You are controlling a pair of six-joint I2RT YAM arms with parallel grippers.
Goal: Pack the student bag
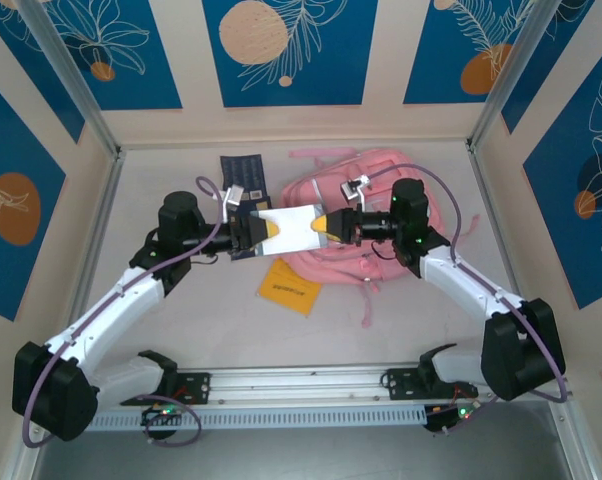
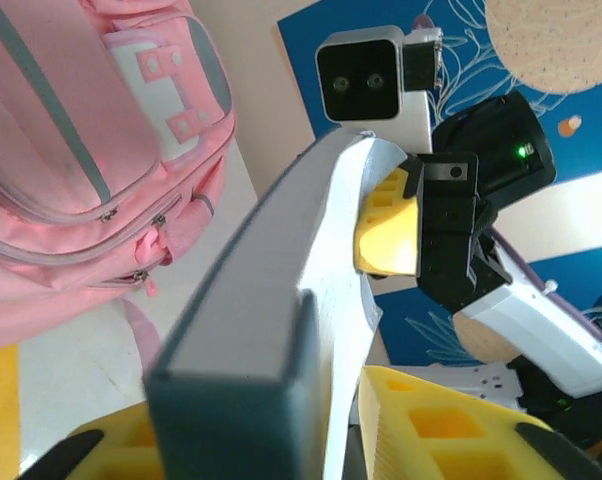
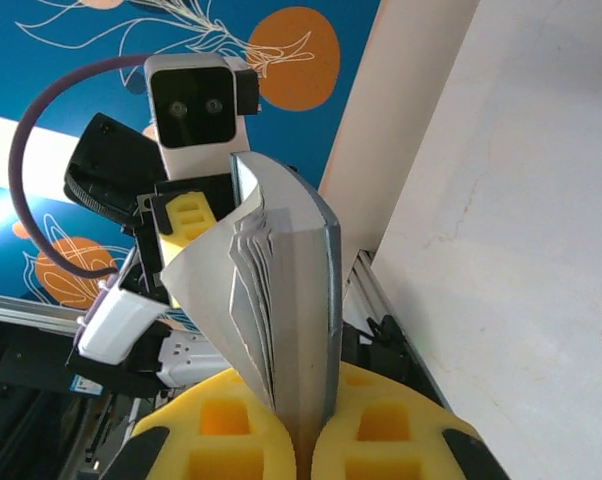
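The pink student bag (image 1: 331,190) lies at the back middle of the table, and its front pockets (image 2: 71,130) show in the left wrist view. A grey book with white pages (image 1: 293,228) hangs in the air between both arms, in front of the bag. My right gripper (image 3: 306,425) is shut on one edge of the book (image 3: 296,290), its yellow pads pressed together on it. My left gripper (image 2: 281,435) is at the book's other end (image 2: 271,300), open, with a gap between the pages and one yellow finger (image 2: 441,425).
A yellow notebook (image 1: 289,287) lies flat on the table just in front of the bag. A dark blue booklet (image 1: 243,172) lies at the back, left of the bag. Pink straps (image 1: 369,300) trail toward the near edge. Walls close off three sides.
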